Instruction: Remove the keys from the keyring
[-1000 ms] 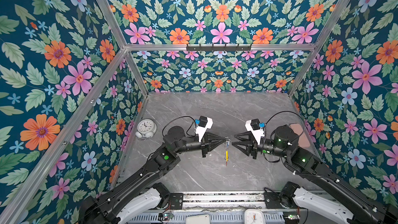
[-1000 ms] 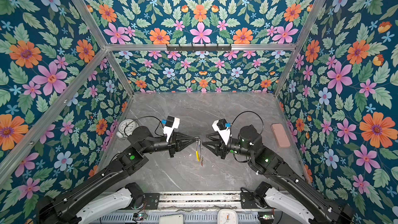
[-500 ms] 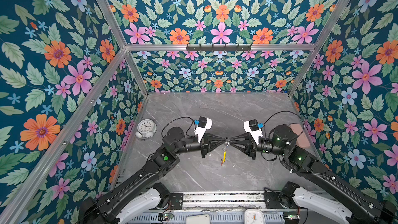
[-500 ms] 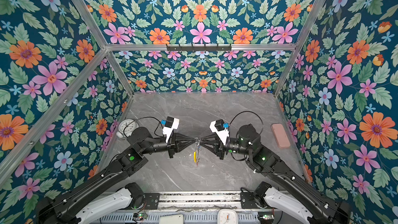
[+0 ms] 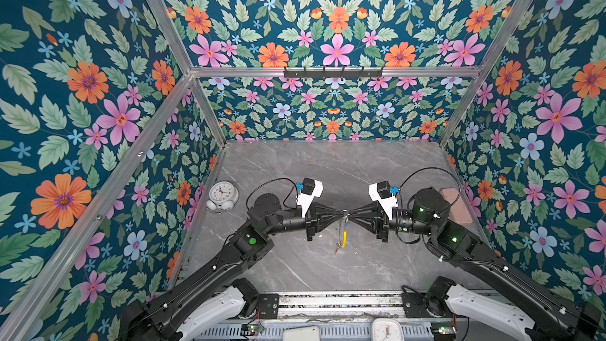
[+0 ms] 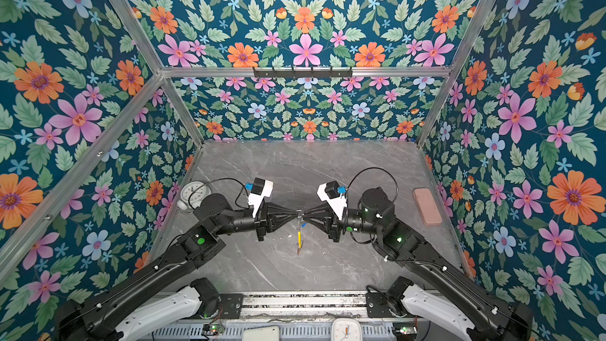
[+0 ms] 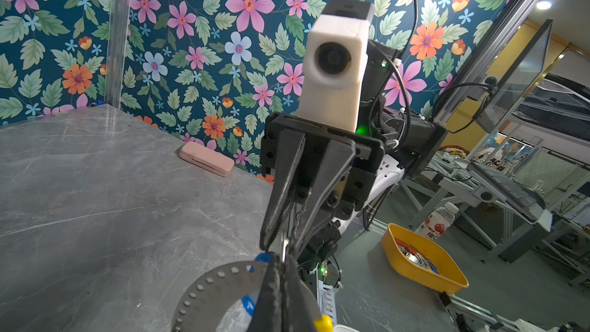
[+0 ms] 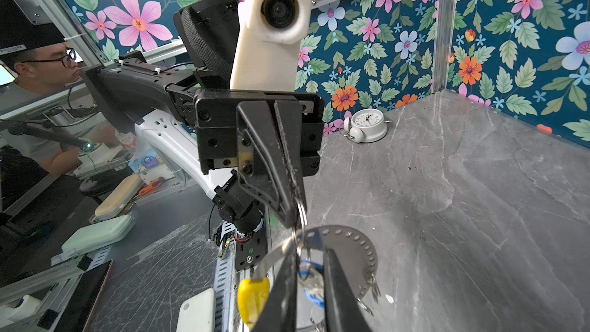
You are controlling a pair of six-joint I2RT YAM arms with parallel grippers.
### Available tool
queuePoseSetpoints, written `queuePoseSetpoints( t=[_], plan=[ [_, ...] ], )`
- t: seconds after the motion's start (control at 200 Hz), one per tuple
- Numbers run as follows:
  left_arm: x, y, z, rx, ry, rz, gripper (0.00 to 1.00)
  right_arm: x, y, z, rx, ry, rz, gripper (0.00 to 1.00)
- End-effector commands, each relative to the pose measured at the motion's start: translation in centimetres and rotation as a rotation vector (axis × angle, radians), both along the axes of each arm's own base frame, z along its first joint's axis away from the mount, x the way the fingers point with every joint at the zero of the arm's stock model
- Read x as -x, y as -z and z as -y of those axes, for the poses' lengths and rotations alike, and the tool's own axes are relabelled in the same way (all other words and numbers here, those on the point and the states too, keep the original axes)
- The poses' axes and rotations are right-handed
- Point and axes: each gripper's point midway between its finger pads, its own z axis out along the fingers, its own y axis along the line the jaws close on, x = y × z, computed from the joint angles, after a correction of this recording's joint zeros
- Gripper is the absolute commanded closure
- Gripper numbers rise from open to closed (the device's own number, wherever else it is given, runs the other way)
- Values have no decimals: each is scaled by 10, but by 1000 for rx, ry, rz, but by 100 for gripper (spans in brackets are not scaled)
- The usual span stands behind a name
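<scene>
Both grippers meet tip to tip above the middle of the table. The left gripper (image 5: 339,214) (image 7: 281,265) is shut on the top of the keyring (image 7: 204,292), a flat grey hoop with a row of holes. The hoop hangs edge-on below the tips, showing its yellow sleeve (image 5: 343,237) (image 8: 252,295). The right gripper (image 5: 349,214) (image 8: 311,250) has its jaws a narrow gap apart, closed on a small silver split ring (image 8: 301,234). A blue key tag (image 8: 309,265) (image 6: 304,224) shows between its fingers. A reddish tag (image 6: 297,250) dangles at the hoop's low end.
A round white alarm clock (image 5: 223,195) stands by the left wall. A pink case (image 5: 454,205) lies by the right wall. Beyond the table's front edge sit a yellow bowl (image 7: 421,260) and a white clock (image 5: 387,329).
The right gripper has moved left up to the left gripper's tip and its jaws have narrowed from wide apart. The hanging hoop has swung a little.
</scene>
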Motion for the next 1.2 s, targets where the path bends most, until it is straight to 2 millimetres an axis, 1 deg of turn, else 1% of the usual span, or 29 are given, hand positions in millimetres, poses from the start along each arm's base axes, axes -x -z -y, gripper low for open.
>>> queuePoseSetpoints(
  t=[0.0,0.22,0.565,0.8,1.05,1.195],
  plan=[
    [3,-12,-1,41,6,38,100,3,-11,-1,-30,-19,34,88],
    [4,-15,-2,58,8,39,100,4,-10,-1,-27,-27,30,100],
    [12,-19,-4,86,48,49,100,2,-9,-1,-17,-9,32,100],
    [9,-23,-6,109,19,53,100,6,-5,-3,-6,-44,9,100],
    [9,-34,-10,192,8,71,100,11,0,-9,-1,-76,-4,100],
    [12,-40,-12,233,20,90,100,14,8,-14,29,-82,-2,100]
  ],
)
